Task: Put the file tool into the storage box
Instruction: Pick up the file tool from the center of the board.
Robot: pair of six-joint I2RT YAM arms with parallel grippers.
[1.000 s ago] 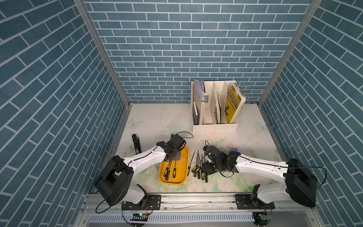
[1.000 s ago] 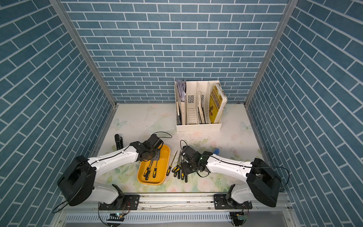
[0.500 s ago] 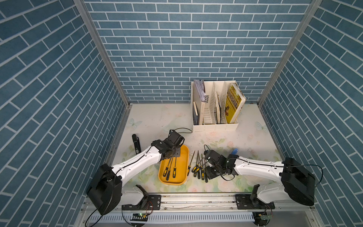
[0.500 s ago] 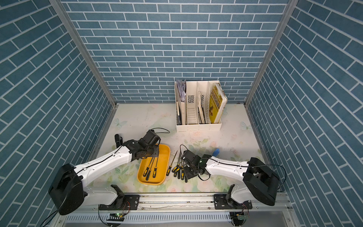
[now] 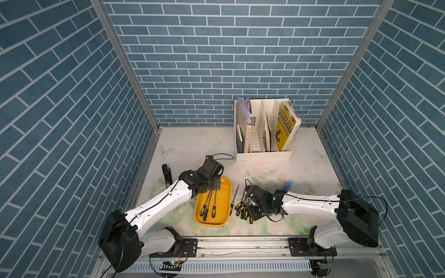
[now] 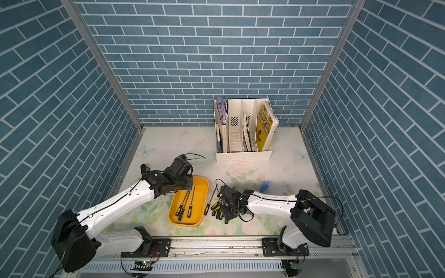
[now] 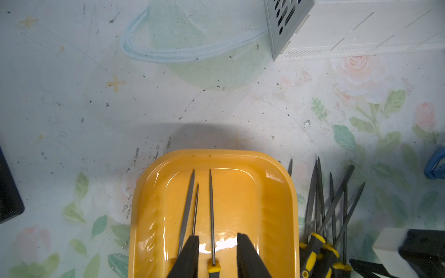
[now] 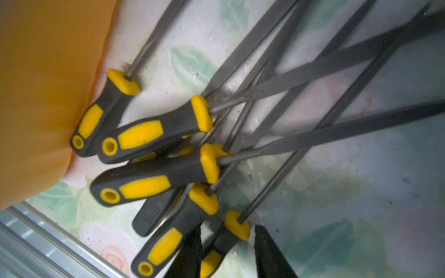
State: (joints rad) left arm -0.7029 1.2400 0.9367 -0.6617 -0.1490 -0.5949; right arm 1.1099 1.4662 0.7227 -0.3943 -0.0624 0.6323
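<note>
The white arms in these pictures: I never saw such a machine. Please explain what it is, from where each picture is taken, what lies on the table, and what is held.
These are two robot arms, each ending in a two-fingered tool. Two pictures look down on the whole scene; two come from cameras on the wrists. On the table lie a yellow storage box with three files inside, a pile of files beside it, a white organiser with books and a small blue object. The left tool stands open over a file in the box, holding nothing. The right tool stands open around one handle in the pile; it seems not yet clamped.
</note>
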